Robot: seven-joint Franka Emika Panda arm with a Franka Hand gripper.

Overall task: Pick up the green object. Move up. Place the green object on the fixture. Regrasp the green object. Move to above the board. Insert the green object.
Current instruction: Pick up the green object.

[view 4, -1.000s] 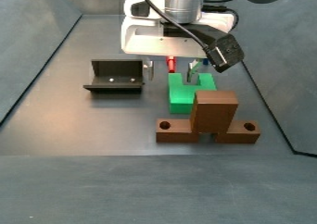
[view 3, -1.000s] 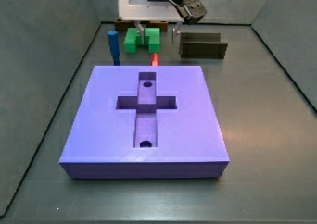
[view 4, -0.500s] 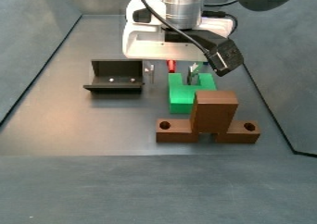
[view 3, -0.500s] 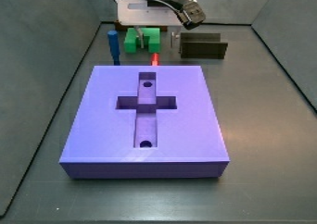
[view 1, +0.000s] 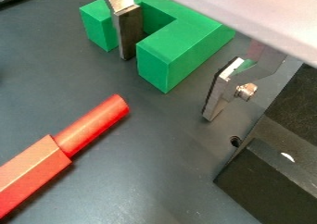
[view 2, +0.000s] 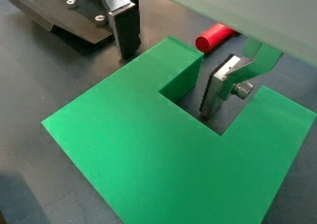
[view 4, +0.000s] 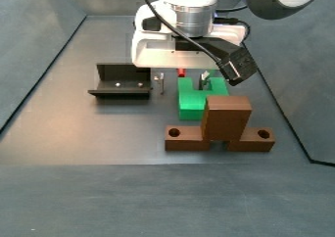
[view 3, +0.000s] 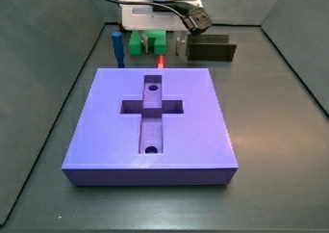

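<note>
The gripper point(view 2: 168, 75) has come down a little over the past second and now hangs low at the far end of the floor, fingers spread, one in the green object's notch, the other outside one arm. That suggests the pickup is about to close. The purple board point(view 3: 152, 126) lies near, empty. The fixture point(view 4: 121, 82) stands left of the green object point(view 4: 198, 95), a bright blocky U resting flat behind the wooden block point(view 4: 225, 125). A red peg point(view 1: 59, 149) lies beside it.
</note>
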